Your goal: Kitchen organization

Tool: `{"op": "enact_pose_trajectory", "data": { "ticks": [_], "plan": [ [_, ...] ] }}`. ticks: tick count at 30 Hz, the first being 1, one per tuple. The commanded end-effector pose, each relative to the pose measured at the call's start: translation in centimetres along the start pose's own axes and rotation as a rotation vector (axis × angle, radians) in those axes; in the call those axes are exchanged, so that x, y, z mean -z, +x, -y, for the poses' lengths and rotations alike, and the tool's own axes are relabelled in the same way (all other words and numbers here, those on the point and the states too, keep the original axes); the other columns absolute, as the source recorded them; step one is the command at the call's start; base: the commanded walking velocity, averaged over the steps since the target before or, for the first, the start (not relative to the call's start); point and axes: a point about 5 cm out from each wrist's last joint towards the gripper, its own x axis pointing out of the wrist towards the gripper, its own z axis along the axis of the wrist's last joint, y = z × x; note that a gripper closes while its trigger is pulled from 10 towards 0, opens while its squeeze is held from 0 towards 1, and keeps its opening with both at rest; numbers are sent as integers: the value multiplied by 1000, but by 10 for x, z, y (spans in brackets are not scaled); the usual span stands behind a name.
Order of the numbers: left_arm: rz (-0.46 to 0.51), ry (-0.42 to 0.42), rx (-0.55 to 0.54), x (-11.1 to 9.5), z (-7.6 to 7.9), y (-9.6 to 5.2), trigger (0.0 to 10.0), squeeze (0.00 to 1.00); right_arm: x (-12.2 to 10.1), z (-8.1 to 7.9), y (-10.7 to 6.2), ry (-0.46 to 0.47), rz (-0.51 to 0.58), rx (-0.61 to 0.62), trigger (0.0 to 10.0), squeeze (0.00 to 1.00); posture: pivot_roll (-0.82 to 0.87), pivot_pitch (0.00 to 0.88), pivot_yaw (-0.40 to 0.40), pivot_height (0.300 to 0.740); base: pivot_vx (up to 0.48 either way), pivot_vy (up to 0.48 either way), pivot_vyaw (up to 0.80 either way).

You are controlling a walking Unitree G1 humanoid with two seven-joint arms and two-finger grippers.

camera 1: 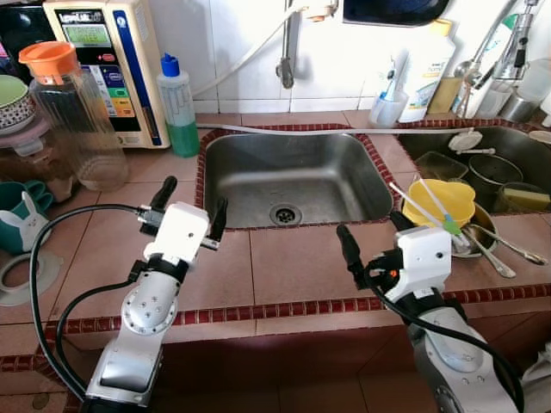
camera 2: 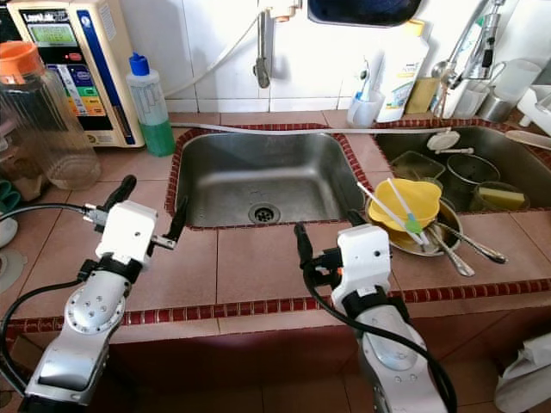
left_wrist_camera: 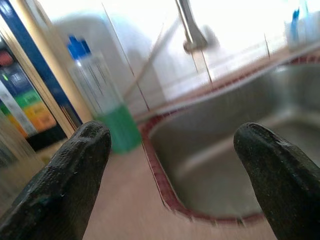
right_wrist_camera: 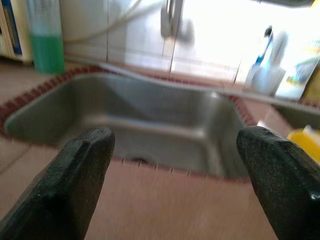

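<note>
Brushed steel sink (camera 1: pixel 301 172), matt tiled counter (camera 1: pixel 293 267)

right gripper (right_wrist_camera: pixel 172 175) fingers spread wide, over tiled counter (right_wrist_camera: pixel 150 205) at near rim of steel sink (right_wrist_camera: pixel 140 120); green-liquid bottle (right_wrist_camera: pixel 46 37) past sink's far corner.

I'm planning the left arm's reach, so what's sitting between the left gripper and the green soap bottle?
Nothing. In the left eye view, bare tile counter runs from the left gripper to the green soap bottle.

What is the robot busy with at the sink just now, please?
Nothing is held yet. The left end effector and the right end effector hover open over the tiled counter in front of the sink. The yellow bowl and utensils lie untouched by the right basin.
</note>
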Motion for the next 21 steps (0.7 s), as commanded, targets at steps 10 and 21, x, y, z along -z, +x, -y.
{"op": "enact_pose_trajectory", "data": {
  "ticks": [10, 21],
  "plan": [
    [-131, -11, 71, 40, 7, -15, 10000, 0, 29, 7, -4, -6, -81, 57, 10000, 0, 114, 0, -7, 740, 0, 0, 0],
    [-74, -3, 76, 29, 10, -11, 10000, 0, 30, 6, -4, -12, -71, 55, 10000, 0, 117, 0, -11, 740, 0, 0, 0]
  ]
}}
